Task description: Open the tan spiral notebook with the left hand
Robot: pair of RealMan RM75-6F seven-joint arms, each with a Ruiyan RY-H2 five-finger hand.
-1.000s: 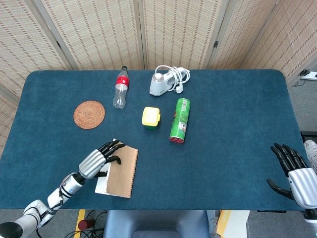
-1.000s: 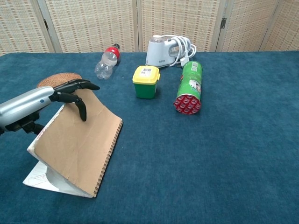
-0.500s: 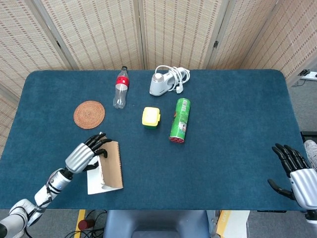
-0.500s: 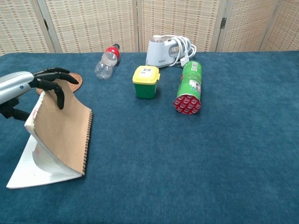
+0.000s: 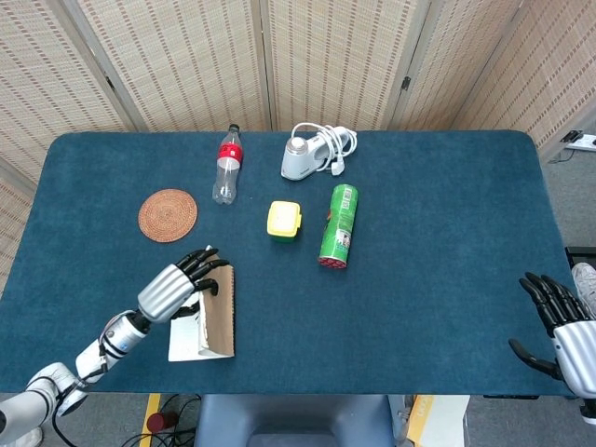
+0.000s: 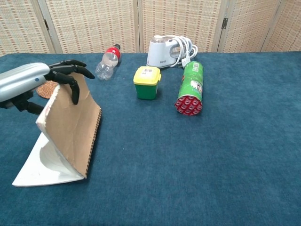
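The notebook (image 6: 70,127) sits at the near left of the surface (image 5: 419,242), its spiral edge running near to far. The left robot hand (image 6: 56,75) grips the top edge of the tan cover, raised steeply over white pages lying to its left. Swinging that cover further right should lay it open. The right robot hand (image 5: 559,321) hovers far right, released, fingers spread.

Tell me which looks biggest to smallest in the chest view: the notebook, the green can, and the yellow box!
1. Tan notebook, though it is nearest the camera, which helps it look big.
2. Green can.
3. Yellow box, plainly the smallest.
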